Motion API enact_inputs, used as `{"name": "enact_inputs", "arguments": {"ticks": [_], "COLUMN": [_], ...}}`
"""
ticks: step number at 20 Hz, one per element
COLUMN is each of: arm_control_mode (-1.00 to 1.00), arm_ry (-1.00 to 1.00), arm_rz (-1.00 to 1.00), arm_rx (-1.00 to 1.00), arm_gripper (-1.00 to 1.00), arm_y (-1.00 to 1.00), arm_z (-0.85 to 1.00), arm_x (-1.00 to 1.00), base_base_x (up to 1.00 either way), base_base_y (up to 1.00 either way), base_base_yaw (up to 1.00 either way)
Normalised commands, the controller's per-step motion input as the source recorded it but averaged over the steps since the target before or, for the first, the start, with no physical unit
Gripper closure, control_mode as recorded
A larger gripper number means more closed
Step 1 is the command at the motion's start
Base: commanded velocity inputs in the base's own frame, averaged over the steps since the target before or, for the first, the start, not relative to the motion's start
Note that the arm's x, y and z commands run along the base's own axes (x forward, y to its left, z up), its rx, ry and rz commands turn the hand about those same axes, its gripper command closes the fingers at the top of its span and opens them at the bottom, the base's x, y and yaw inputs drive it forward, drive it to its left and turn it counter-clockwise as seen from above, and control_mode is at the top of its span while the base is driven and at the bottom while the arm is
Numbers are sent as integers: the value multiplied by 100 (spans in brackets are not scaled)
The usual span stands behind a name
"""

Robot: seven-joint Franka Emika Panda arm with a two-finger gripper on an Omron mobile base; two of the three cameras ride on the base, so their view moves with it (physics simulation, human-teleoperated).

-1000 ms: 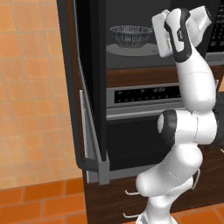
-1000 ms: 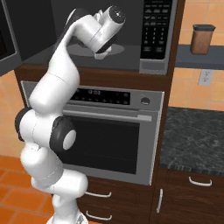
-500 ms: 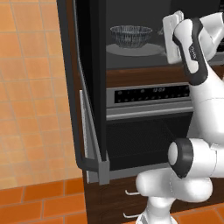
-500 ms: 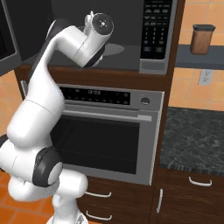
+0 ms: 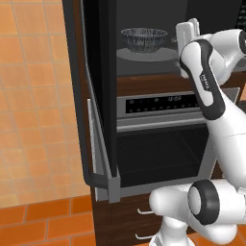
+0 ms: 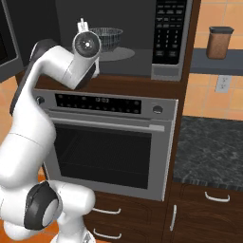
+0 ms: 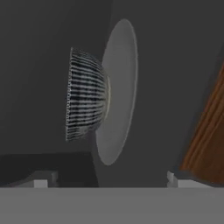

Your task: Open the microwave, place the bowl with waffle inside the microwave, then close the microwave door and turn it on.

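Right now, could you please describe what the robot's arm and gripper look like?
The arm is glossy white with rounded segments and dark grey bands and round caps at its joints; one link carries small dark lettering. The gripper is a pale, boxy hand with two fingers whose tips look small and pale grey in the hand view.

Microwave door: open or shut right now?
Open. The microwave door stands swung out to the left, leaving the cavity exposed with the bowl sitting on the turntable.

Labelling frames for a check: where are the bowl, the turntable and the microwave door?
bowl (image 5: 143, 39): left base view, its meshed side wall.
turntable (image 6: 124, 54): right base view, bare right part of the disc.
microwave door (image 5: 102, 86): left base view, its inner black face.
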Motion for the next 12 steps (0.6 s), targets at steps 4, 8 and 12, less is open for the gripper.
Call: {"name": "enact_inputs", "arguments": {"ticks": [4, 8, 12], "arm_control_mode": [-100, -100, -100], "arm_ry": [-11, -12, -16], "arm_rz": [18, 14, 12], "arm_rx": [-41, -41, -38], "arm_gripper": [-100, -100, -100], "arm_y": [0, 0, 0], "arm_z": [-3, -10, 0], "arm_x": [-37, -12, -4], "base_base_x": [0, 0, 0], "base_base_y": [0, 0, 0], "base_base_yaw": [0, 0, 0]}}
